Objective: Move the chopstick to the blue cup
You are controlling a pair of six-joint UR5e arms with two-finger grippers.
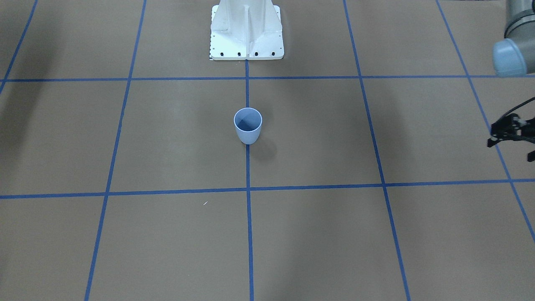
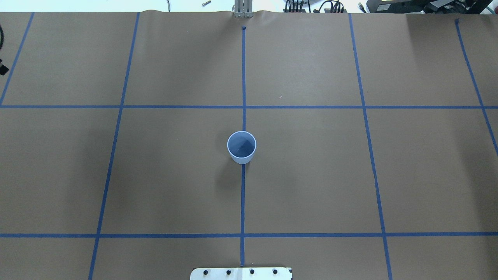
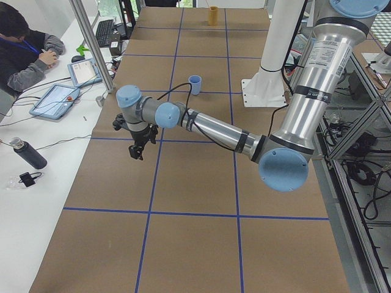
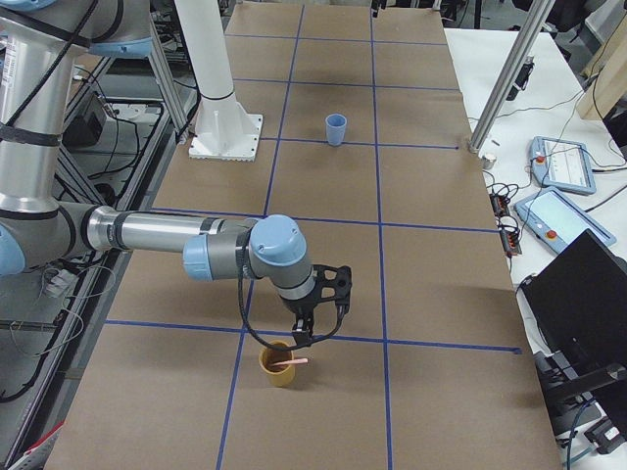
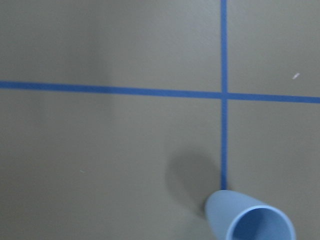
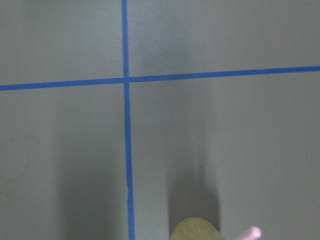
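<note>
here, chopstick (image 4: 292, 362) rests in tan cup (image 4: 276, 370).

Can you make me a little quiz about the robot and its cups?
1. True or false: the chopstick is already in the blue cup.
2. Which thing is closest to the right hand? A: the tan cup. B: the blue cup. C: a red plate.
3. Fill in the gap: the blue cup stands on a line of ____ tape.

Key: 1 false, because the chopstick pokes out of the tan cup. 2 A. 3 blue.
</note>
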